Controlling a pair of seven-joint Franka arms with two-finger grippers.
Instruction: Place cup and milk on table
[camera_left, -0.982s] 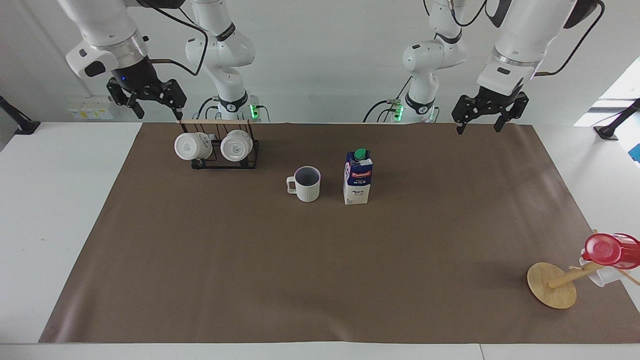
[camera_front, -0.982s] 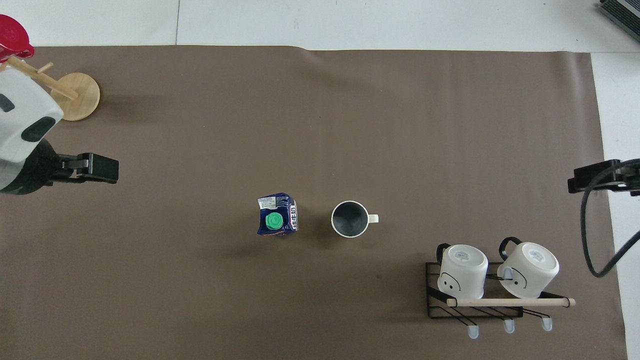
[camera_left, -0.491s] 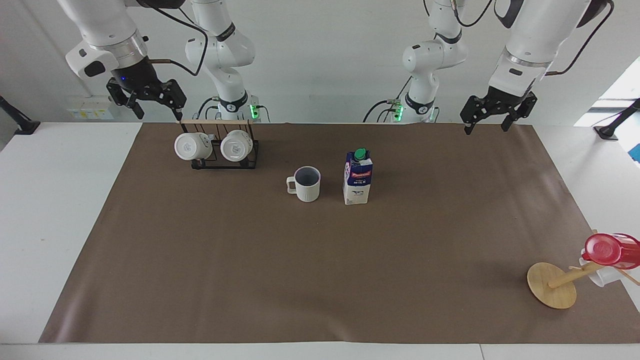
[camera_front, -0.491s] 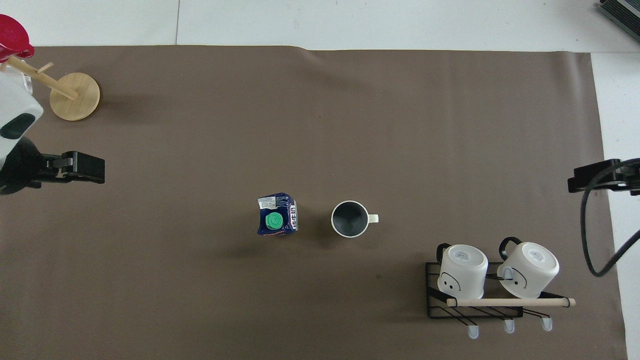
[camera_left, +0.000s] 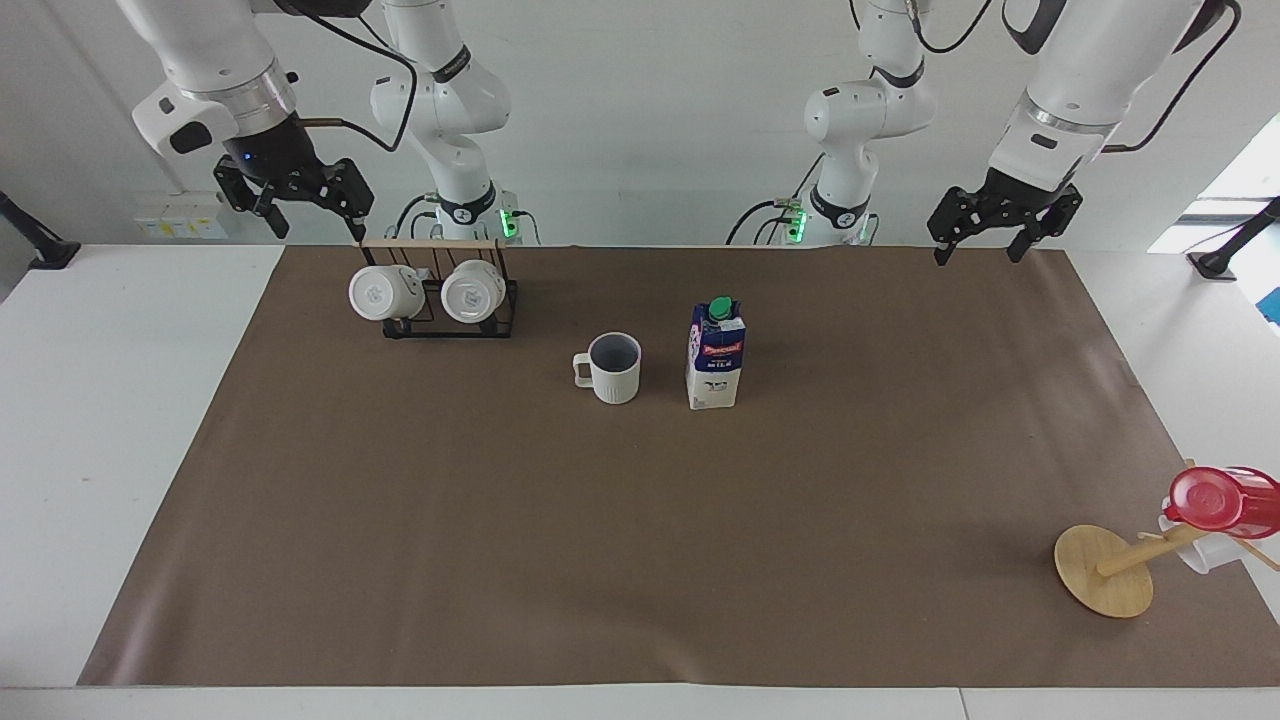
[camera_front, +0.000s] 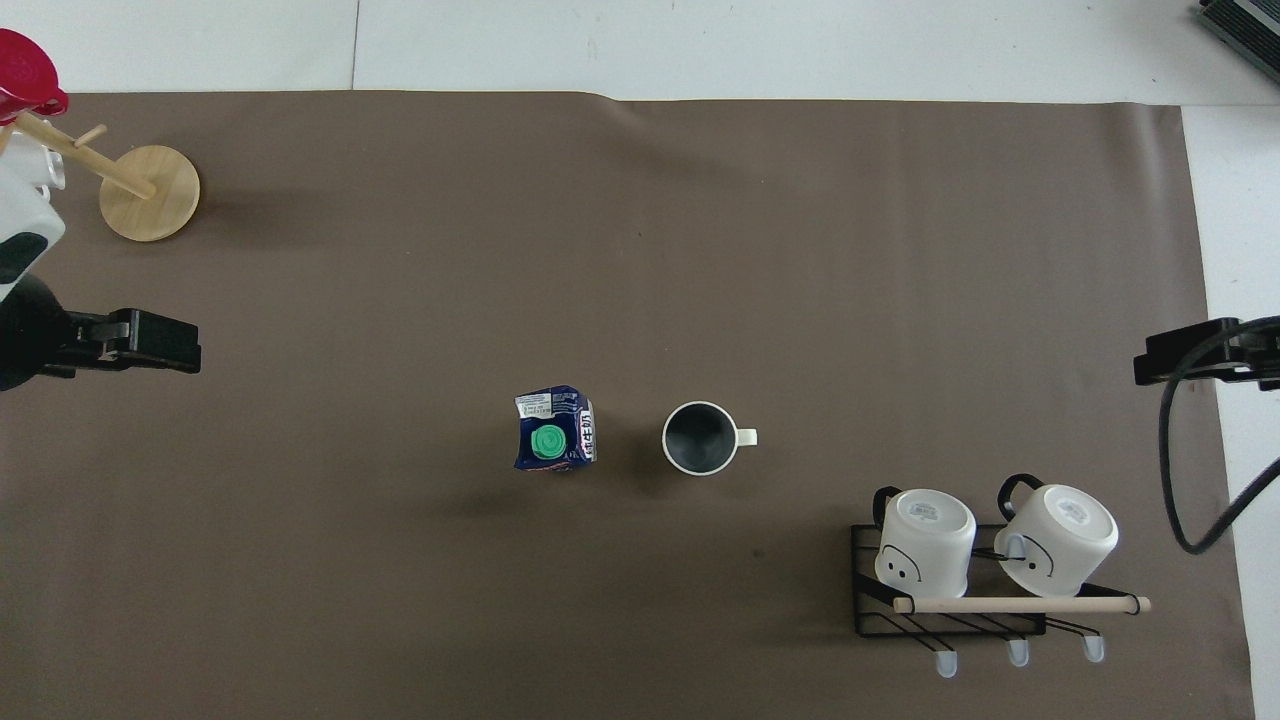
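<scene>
Cup and milk stand side by side on the brown sheet, both tools raised and empty

The cream ribbed mug with a loop handle and dark inside stands upright on the wide matte brown sheet that covers most of the large white rectangular worktop. Just beside it, toward the left arm's end, stands the tall blue-and-white milk carton with a green screw cap and red label, also upright; the two are apart, not touching. The mug's handle points toward the right arm's end.

The left tool hangs in the air over the brown sheet, at the left arm's end, its black fingers spread wide and holding nothing. The right tool hangs over the right arm's end of the worktop, near a black wire rack with a wooden rail; its fingers are likewise wide apart and empty.

Two glossy white mugs with black handles and smiley faces lie on that rack, nearer to the robots than the ribbed mug. At the left arm's end, farther from the robots, a round wooden stand with a slanted peg carries a red translucent plastic cup
</scene>
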